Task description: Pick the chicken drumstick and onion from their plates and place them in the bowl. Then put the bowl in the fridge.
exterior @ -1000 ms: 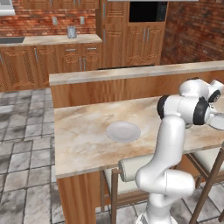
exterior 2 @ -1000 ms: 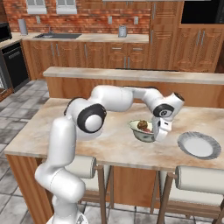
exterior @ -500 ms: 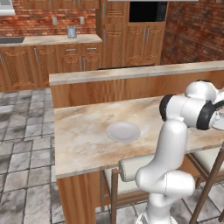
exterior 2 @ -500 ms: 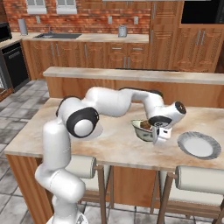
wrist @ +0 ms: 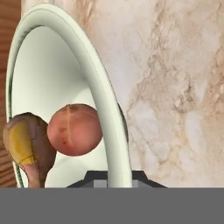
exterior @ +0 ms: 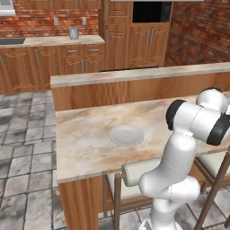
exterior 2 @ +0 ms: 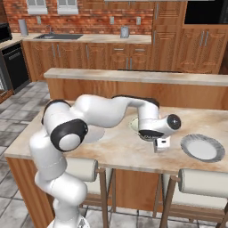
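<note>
In the hand view the pale greenish-cream bowl [wrist: 52, 83] sits on the marble counter with the reddish onion [wrist: 74, 130] and the golden-brown chicken drumstick [wrist: 25, 146] inside, touching each other. My gripper [wrist: 116, 179] is shut on the bowl's near rim, one fingertip inside and one outside. From the right base view the gripper [exterior 2: 159, 144] sits low over the counter, and the forearm hides most of the bowl [exterior 2: 135, 124]. One grey plate [exterior 2: 202, 148] lies to its right, the other plate [exterior: 126, 134] towards the counter's left. The fridge is out of view.
A raised wooden ledge [exterior 2: 133, 78] runs along the counter's far side. Stools [exterior 2: 202, 182] stand under the near edge. Wooden cabinets and a sink counter [exterior 2: 80, 38] line the back wall.
The jaws have closed onto the bowl's rim. The hand has settled lower, over the bowl's near side.
</note>
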Tool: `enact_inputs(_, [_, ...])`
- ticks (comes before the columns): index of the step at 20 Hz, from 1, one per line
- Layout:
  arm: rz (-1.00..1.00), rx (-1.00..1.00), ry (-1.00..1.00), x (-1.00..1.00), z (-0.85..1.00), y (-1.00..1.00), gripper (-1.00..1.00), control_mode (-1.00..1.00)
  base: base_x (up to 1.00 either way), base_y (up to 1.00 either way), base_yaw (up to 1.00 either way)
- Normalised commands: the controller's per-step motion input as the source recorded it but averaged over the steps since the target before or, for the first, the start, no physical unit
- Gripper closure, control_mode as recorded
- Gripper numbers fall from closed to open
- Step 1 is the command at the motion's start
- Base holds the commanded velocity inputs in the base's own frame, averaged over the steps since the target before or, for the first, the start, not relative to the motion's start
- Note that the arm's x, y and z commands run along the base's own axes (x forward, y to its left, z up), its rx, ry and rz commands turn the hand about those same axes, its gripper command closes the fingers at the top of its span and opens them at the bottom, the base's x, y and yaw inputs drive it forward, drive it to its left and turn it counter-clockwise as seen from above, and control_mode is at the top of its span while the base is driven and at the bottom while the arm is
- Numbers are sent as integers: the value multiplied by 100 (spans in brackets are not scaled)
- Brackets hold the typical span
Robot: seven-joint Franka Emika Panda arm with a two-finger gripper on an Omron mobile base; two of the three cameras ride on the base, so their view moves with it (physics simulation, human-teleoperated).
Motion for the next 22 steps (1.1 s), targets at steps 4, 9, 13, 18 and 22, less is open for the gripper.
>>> enact_inputs(4, [5, -34, -1, -15, 42, 21, 100, -100, 0, 0, 0])
enact_inputs(9, [8, -17, 4, -24, 38, 44, 100, -100, 0, 0, 0])
enact_inputs(13, [2, 0, 0, -31, 29, 54, 100, -100, 0, 0, 0])
enact_inputs(18, [0, 3, 4, -27, 36, 50, 100, -100, 0, 0, 0])
enact_inputs(22, [-4, 14, 1, -30, 36, 41, 100, -100, 0, 0, 0])
